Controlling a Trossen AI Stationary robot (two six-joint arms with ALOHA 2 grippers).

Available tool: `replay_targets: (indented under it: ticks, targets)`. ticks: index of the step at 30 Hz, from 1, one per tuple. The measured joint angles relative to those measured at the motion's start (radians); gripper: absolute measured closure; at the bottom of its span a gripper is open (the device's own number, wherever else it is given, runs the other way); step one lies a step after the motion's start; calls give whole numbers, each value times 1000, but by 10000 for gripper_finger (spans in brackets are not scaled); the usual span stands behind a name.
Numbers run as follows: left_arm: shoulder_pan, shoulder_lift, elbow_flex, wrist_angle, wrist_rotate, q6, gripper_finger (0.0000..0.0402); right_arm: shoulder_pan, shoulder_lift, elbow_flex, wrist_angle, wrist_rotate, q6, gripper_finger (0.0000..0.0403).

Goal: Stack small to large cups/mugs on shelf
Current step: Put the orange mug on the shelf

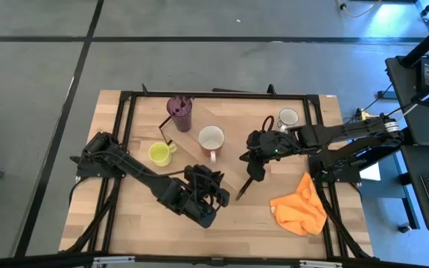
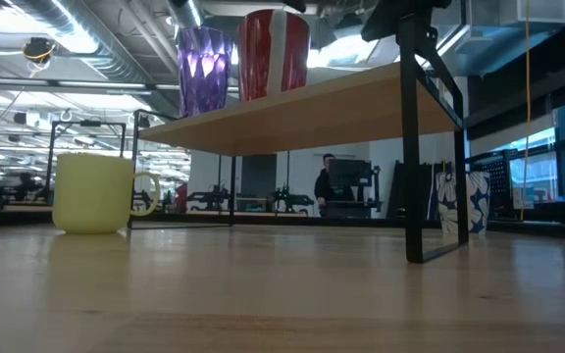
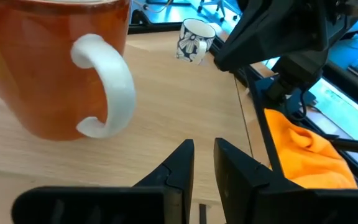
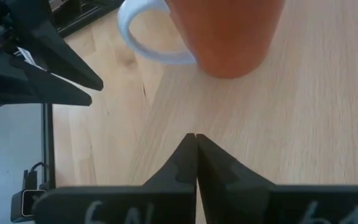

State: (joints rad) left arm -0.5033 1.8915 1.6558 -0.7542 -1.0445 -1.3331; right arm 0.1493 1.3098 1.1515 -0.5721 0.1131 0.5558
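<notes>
The shelf [image 1: 233, 162] [image 2: 341, 103] stands on the table on its dark end bars. On it stand the purple tumbler [image 1: 179, 112] [image 2: 204, 69] and the orange-brown mug [image 1: 211, 138] [image 2: 275, 51] [image 3: 55, 68] [image 4: 229, 31]. The mug's white handle points at the table's near edge. On the tabletop sit the yellow-green mug [image 1: 159, 154] [image 2: 91, 191] and the white-grey mug [image 1: 287, 117] [image 2: 456, 201] [image 3: 194, 40]. My left gripper [image 1: 220, 187] [image 3: 204, 155] hovers near of the orange-brown mug, open by a narrow gap. My right gripper [image 1: 250, 155] [image 4: 196, 142] is shut, just right of that mug.
An orange cloth [image 1: 300, 212] [image 3: 303, 146] lies crumpled at the table's near right. A black frame [image 1: 125, 134] runs along the tabletop's left, far and right sides. In the left wrist view my right arm [image 3: 284, 37] crosses beyond the mug. Bare wood lies at the near left.
</notes>
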Motion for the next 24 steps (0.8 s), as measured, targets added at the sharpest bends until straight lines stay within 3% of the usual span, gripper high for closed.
replay_targets:
  ticks: [12, 24]
  targets:
    - [8, 0, 0, -39, -29, -4, 344, 0, 0, 0, -10, 0, -9, 398]
    - [-2, 0, 0, -171, -41, -137, 344, 0, 0, 0, -37, 0, -11, 398]
